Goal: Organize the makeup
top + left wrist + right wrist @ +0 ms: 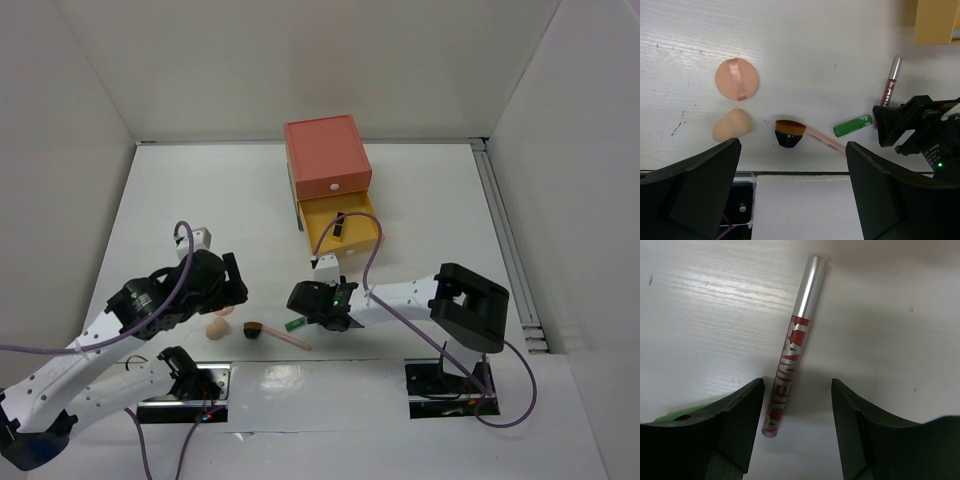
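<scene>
Your gloss stick lies flat on the table, silver cap pointing away from your right gripper and its red end in the gap between the fingers. The jaws are spread wide, with bare table showing on either side of the stick, so neither pad touches it.

Just beside the stick, toward your left arm, lies the green tube. Next comes the brush, its dark head toward the left arm and its pale handle slanting toward the tube. Further left sits the peach sponge, with the round puff just beyond it, ribbon side up; the two are close but apart.

Your left gripper hangs above this row with its jaws wide apart, holding nothing.

Behind the right gripper, the yellow drawer stands pulled out of the box, under the orange top. A small black item lies in it.
</scene>
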`<action>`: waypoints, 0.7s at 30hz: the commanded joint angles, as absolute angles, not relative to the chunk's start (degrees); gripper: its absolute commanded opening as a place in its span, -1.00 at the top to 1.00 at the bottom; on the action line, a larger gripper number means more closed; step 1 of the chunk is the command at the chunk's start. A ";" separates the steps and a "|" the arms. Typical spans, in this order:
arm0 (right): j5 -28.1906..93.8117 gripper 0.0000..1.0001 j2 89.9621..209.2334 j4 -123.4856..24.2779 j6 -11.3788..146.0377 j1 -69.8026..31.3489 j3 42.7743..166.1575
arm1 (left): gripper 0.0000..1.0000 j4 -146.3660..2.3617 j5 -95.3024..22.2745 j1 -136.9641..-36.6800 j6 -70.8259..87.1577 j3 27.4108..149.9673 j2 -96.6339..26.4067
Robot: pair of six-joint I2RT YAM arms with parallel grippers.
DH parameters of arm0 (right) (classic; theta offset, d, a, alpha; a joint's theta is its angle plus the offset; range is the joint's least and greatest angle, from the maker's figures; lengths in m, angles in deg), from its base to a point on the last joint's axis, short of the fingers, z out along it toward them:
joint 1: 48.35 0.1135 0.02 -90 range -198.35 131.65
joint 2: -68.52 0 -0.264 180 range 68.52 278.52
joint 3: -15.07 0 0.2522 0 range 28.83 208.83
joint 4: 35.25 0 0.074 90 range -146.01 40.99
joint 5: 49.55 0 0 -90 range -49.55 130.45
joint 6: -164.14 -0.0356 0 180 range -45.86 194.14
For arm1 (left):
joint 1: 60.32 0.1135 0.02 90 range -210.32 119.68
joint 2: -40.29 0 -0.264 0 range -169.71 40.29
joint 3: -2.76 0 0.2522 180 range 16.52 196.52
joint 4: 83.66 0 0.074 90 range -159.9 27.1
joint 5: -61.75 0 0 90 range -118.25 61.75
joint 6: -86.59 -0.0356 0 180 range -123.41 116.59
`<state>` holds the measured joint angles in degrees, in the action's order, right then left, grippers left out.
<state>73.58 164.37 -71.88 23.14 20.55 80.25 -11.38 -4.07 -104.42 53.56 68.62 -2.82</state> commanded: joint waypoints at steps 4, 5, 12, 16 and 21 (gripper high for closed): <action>77.01 -0.24 166.78 -68.34 19.39 20.99 82.27 | -1.00 -12.33 -4.26 -104.44 52.40 68.55 -3.39; 77.01 -0.12 166.78 -68.34 18.61 20.38 81.75 | -1.00 -12.33 -4.26 -104.44 52.40 68.55 -3.39; 75.26 0.77 166.60 -69.57 17.37 20.38 80.60 | -0.98 -12.86 -3.74 -104.44 50.82 69.61 -3.92; 73.95 0.92 163.10 -74.40 16.22 22.83 80.60 | -1.00 -12.86 -3.20 -104.44 50.20 70.13 -4.44; 70.34 1.00 157.56 -81.96 23.49 27.39 81.12 | -1.00 -13.91 -4.35 -104.44 48.89 70.66 -5.58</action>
<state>72.13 162.75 -75.75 19.18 24.44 80.77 -12.03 -4.11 -104.42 50.76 68.66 -5.29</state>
